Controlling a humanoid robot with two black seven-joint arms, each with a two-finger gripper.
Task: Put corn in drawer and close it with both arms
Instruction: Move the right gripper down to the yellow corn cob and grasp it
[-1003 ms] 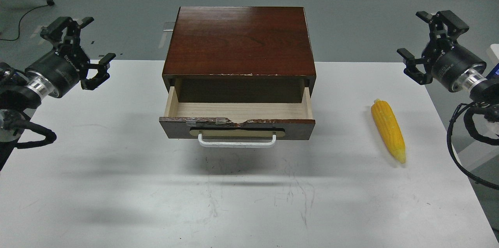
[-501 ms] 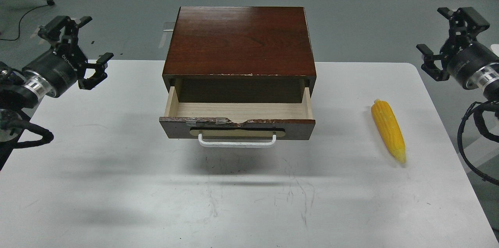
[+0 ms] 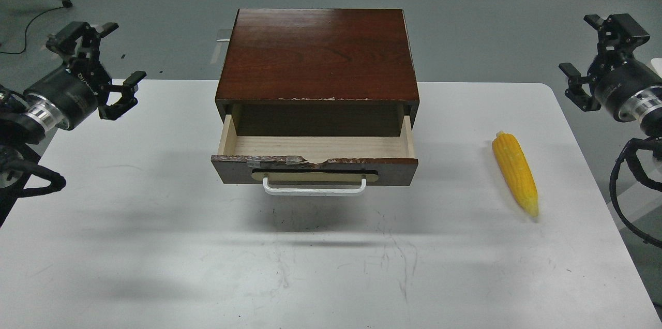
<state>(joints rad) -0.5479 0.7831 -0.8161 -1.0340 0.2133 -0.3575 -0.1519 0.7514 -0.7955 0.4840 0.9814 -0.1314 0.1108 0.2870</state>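
Open drawer in the middle, corn on the table below the right gripper, both grippers spread wide and empty.

The right gripper [image 3: 595, 47] hangs past the right edge of the white table [image 3: 155, 246], holding nothing. The corn [image 3: 515, 174] lies nearer to me than this gripper and a little inward, close to that edge; its long axis runs almost front to back, thick end away, point toward me and slightly outward. Bare table lies between the corn and the drawer [image 3: 315, 163], which stands pulled out of the cabinet [image 3: 318, 55], pale inside showing. The left gripper [image 3: 106, 52], fingers apart, hovers over the far left table edge, well apart from the cabinet.
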